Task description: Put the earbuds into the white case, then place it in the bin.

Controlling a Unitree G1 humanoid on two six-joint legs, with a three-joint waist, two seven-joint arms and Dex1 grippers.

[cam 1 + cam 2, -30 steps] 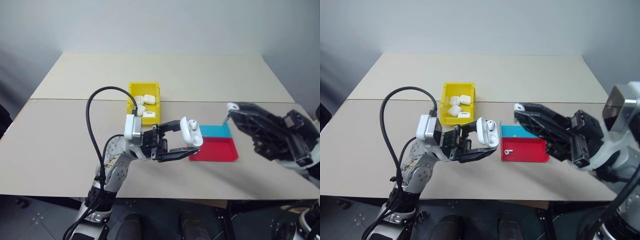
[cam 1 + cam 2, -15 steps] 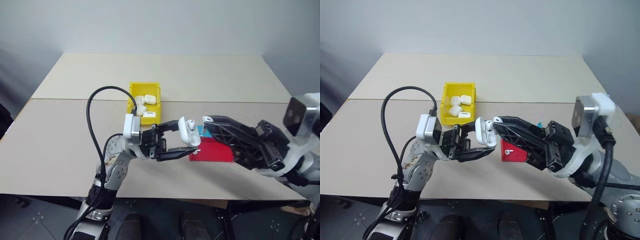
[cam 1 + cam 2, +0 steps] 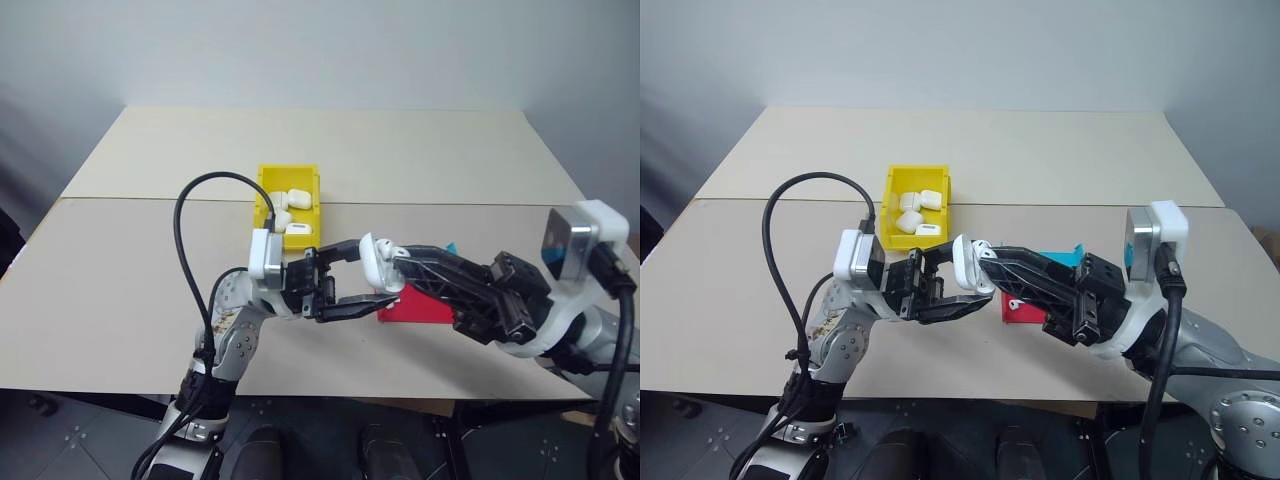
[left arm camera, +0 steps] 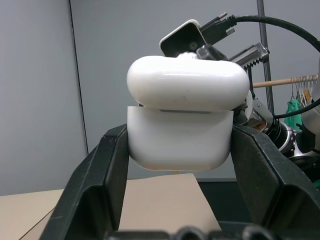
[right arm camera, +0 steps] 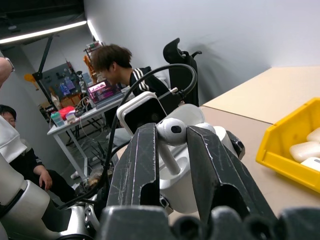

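The beige table [image 3: 120, 290] fills most of the head view, and my two arms meet over its lower middle. My left gripper [image 3: 362, 280] reaches in from the lower left and pinches the white case [image 3: 375, 262] between its two black fingers, lifted clear of the table with the lid flipped open. My right gripper [image 3: 978, 252] comes in from the lower right of the frame, its fingers pressed onto one of the earbuds [image 5: 171, 132]; the bud's round head sits between the finger pads with its stem pointing down, right at the mouth of the open case. Just behind and below my right gripper, partly hidden by it, sits the red and blue tray [image 3: 1022, 310], and a second earbud [image 3: 1012, 303] lies in its red half. The bin [image 3: 290, 207], bright yellow, stands up-frame of my left gripper near the centre, holding several more cases [image 3: 299, 198].
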